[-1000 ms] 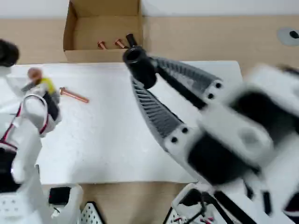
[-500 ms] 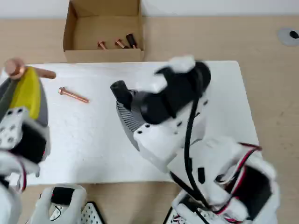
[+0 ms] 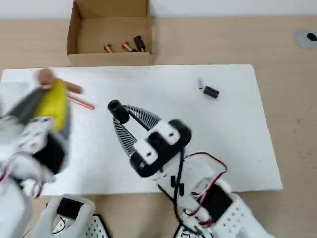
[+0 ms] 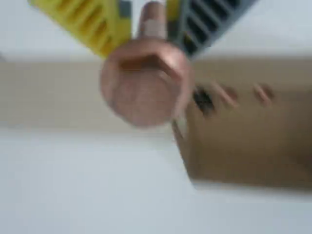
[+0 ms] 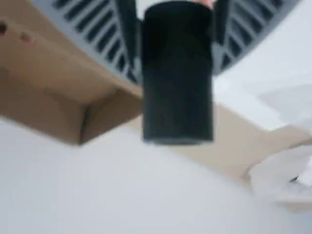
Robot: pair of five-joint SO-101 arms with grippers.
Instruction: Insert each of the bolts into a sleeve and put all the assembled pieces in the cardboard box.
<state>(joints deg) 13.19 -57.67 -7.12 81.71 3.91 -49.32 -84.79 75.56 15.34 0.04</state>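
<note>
Seen from the high view, the left gripper [image 3: 45,87], one finger yellow and the other grey, sits at about 9 o'clock over the white foam mat [image 3: 208,144], its jaws clamped on the shaft of a copper bolt [image 3: 47,77]. In the left wrist view the hexagonal head of that bolt [image 4: 146,83] faces the camera between the yellow finger [image 4: 83,19] and the grey one.

Just beside it, toward the centre, a second bolt [image 3: 81,103] lies flat on the mat. Near the middle of the mat, the right gripper [image 3: 118,111] has its grey ribbed jaws closed on a black sleeve [image 3: 115,105]. The right wrist view shows that sleeve [image 5: 178,73] pinched by its upper part, with its lower end free.

A spare sleeve [image 3: 211,92] lies alone at 2 o'clock, well apart from both arms. The open cardboard box [image 3: 74,29] stands off the mat's 11 o'clock corner on the wooden tabletop [image 3: 223,39]. Copper and black pieces [image 3: 128,46] rest along the wall of the box nearest the mat. A grey disc [image 3: 306,37] sits on the table's far 2 o'clock edge.
</note>
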